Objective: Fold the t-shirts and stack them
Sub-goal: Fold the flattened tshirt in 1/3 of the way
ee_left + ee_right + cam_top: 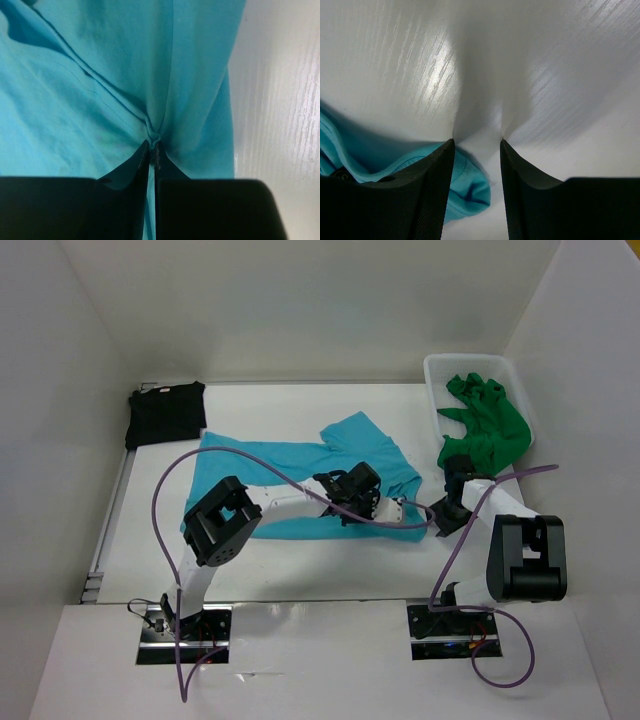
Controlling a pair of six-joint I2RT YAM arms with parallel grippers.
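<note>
Three shirts: turquoise t-shirt (290, 475) spread flat, black t-shirt (165, 412) folded off its far-left corner, green t-shirt (487, 425) heaped in basket (433, 375) to its far right. Left gripper (154, 150) pinched tight on turquoise cloth near the right edge. Right gripper (476, 145) jaws parted, empty, just beside that edge.

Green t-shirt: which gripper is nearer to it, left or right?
Right. The right gripper hovers open over the table just in front of the green t-shirt; the left gripper is farther left, shut on the turquoise t-shirt.
</note>
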